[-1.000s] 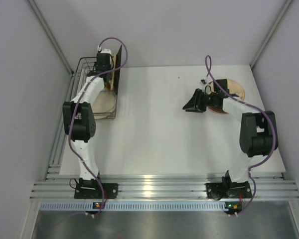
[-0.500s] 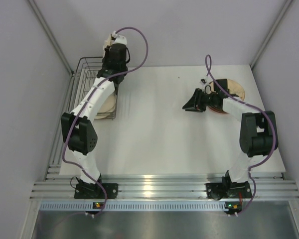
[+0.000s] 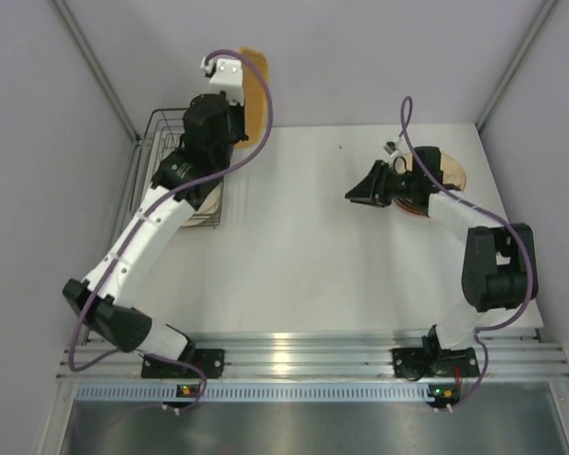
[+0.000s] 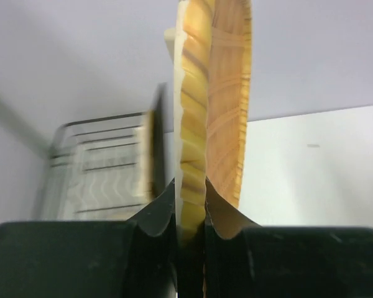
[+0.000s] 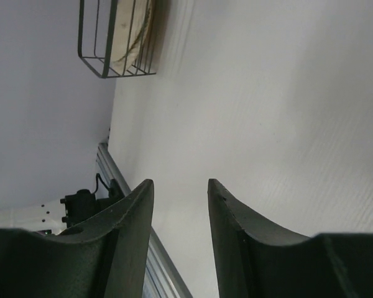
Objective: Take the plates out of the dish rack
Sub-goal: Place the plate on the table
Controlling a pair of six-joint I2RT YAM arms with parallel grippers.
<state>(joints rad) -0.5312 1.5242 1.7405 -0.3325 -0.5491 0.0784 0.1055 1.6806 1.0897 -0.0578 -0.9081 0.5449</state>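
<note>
Wooden plate (image 3: 254,90) now above dish rack (image 3: 166,128)

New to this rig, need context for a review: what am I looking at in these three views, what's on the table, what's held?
Two white robot arms are bolted at the near edge of a white table, each ending in a two-finger gripper. The wide picture comes from a fixed camera above and behind them. The other two come from cameras on the wrists, looking out past each arm's own fingers. At far left stands a dark wire dish rack with at least one pale plate inside. The left gripper is shut on the edge of a wooden plate, held upright and lifted clear of the rack. The right gripper is open and empty above the table. Beside the right arm, tan plates lie flat.
</note>
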